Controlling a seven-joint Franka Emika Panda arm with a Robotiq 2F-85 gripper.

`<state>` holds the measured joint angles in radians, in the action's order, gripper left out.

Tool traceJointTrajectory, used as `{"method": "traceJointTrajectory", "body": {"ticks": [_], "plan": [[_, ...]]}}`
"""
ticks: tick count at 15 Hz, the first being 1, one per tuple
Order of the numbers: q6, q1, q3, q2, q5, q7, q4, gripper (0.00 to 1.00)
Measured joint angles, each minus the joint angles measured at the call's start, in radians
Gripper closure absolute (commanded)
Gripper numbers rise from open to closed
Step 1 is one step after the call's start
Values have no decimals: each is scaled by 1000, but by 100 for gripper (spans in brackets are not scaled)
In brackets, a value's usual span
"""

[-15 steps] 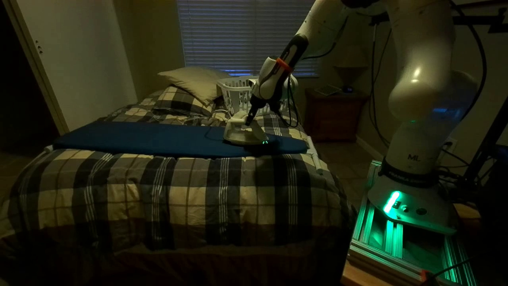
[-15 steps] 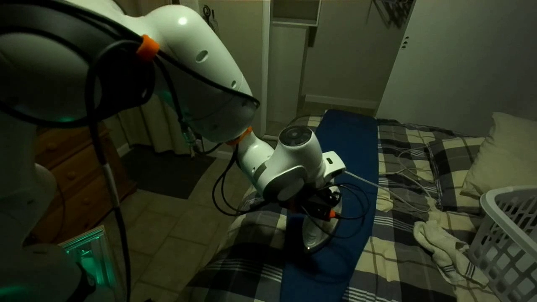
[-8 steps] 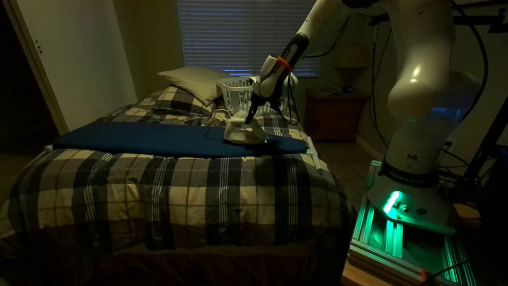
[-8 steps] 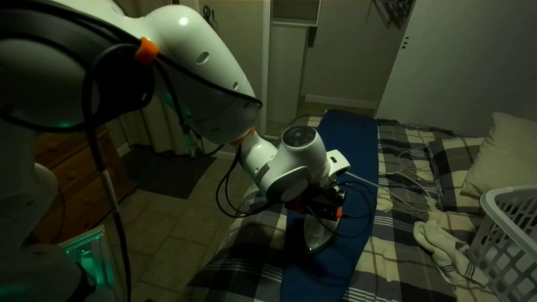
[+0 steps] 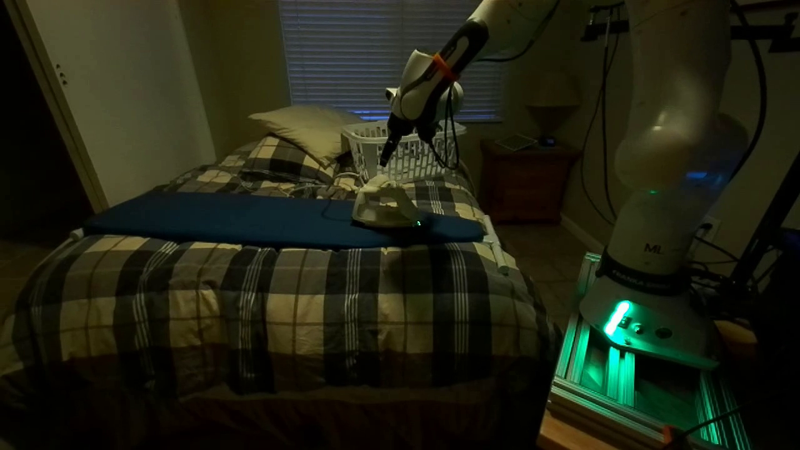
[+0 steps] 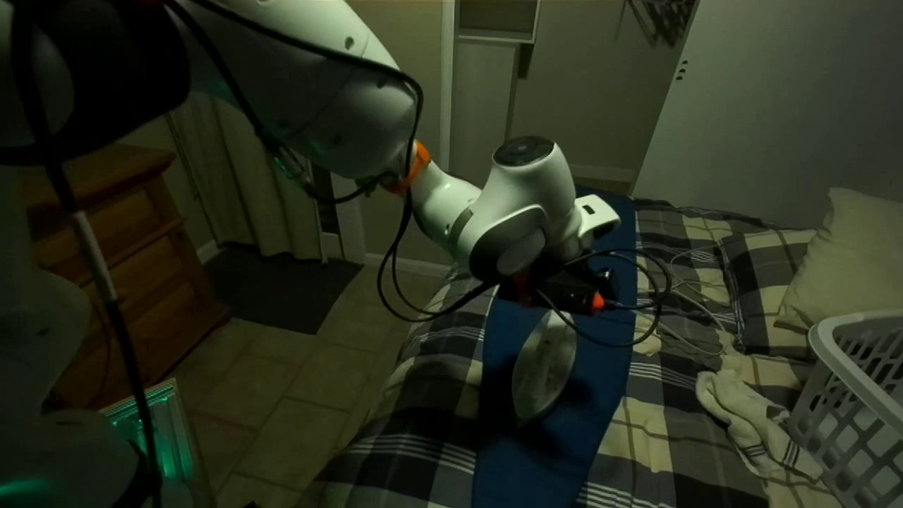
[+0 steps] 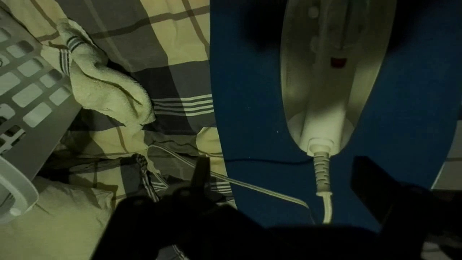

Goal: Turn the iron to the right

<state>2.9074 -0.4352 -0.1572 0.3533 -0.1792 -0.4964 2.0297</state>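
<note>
Looking pale, tapered and loop-handled, the iron (image 7: 329, 85) lies below the parted pincer (image 7: 281, 167).

a bed (image 5: 294, 312) and pale pillow (image 5: 309, 129) show a bedroom.

Pale grey-white iron (image 6: 543, 370), wedge-shaped, right way up, sitting flat on blue ironing board (image 5: 237, 215)

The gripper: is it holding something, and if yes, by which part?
Nothing is held: the gripper is open, its jaws wide apart, clear of the iron, which rests on the blue board.
</note>
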Motion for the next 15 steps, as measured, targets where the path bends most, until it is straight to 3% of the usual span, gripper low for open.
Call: {"method": "traceJointTrajectory", "body": {"ticks": [6, 10, 15], "plan": [[-324, 113, 84, -97, 22, 3, -82, 0], [-489, 158, 105, -110, 89, -21, -115, 0], [-525, 163, 106, -110, 126, -45, -117, 0]]}}
